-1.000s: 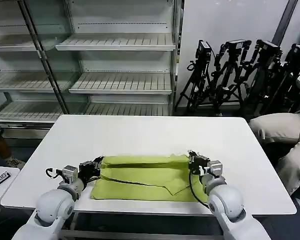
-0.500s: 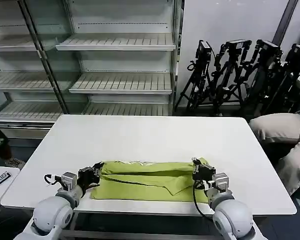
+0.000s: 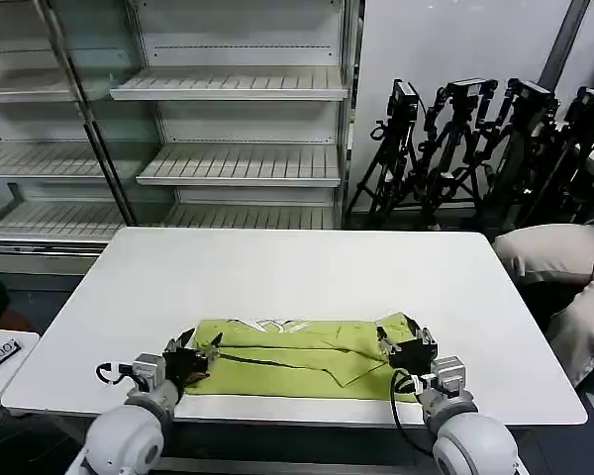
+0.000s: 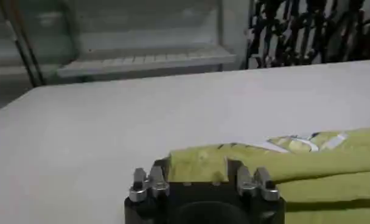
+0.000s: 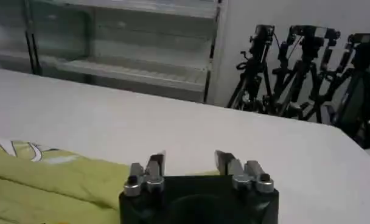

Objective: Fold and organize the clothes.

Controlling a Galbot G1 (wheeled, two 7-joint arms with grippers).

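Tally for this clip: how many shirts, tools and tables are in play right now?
Shirt: 1
Tools, left and right, one at each end of the shirt: 2
Table: 1
Total: 4

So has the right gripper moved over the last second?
Yes. In the head view the right gripper has pulled back toward the table's near edge, letting go of its end of the lime T-shirt.
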